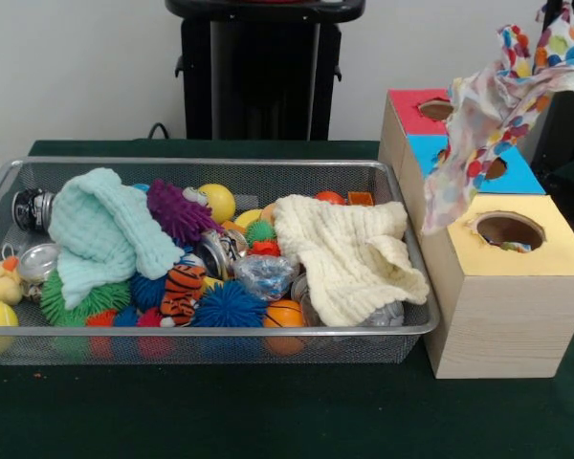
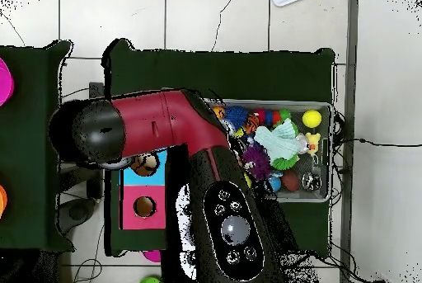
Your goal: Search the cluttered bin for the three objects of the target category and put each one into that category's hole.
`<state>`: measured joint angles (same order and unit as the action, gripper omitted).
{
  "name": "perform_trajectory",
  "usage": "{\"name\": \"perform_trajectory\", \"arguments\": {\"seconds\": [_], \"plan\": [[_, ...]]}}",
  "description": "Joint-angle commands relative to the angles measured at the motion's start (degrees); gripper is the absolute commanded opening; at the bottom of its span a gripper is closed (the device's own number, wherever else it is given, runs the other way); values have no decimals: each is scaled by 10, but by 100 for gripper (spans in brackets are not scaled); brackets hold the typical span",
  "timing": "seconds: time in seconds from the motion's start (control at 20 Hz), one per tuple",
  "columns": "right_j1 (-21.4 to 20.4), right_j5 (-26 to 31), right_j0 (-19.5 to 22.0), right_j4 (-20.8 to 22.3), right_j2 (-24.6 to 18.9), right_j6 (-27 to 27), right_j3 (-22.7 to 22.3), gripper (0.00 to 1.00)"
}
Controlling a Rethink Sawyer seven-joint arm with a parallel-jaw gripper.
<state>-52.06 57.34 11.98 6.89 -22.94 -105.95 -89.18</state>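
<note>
Overhead, the red and black arm (image 2: 173, 131) sweeps across the boxes and hides most of them; its end effector cannot be made out in that view, but it is closed on the fabric piece seen in the front view.

In the front view a thin white fabric piece (image 1: 493, 110) printed with red, blue, yellow and orange blotches hangs in the air from the top right corner; it drapes down in front of the red-faced box (image 1: 411, 113) and the blue-faced box (image 1: 521, 174), and its lower end dangles just to the left of the yellow-faced hole (image 1: 510, 230); the black gripper fingers that hold it show at the top right. Inside that hole a scrap of the same blotched print shows at the right side (image 1: 519, 247); the hole sits on top of a pale wood-grain box (image 1: 507, 320), the nearest of the three.

The bin (image 1: 220, 330) of silver wire mesh stands on the dark green tabletop (image 1: 268, 411), just left of the boxes; in it the mint-green waffle cloth (image 1: 100, 234) lies heaped at the left, and the cream waffle cloth (image 1: 349, 258) lies spread at the right, its corner over the rim nearest the boxes; between them sit a purple spiky toy (image 1: 177, 210), a yellow ball (image 1: 217, 201), a striped tiger toy (image 1: 184, 290), a blue spiky ball (image 1: 230, 306) and a small basketball (image 1: 285, 316); no other blotched fabric shows among the clutter.
</note>
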Motion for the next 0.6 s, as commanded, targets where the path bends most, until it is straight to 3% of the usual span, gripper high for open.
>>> {"name": "perform_trajectory", "arguments": {"seconds": [0.05, 0.6], "plan": [[40, -16, -8, -24, 56, -160, -8, 0], [80, -67, -48, -76, 77, -188, 3, 0]]}}
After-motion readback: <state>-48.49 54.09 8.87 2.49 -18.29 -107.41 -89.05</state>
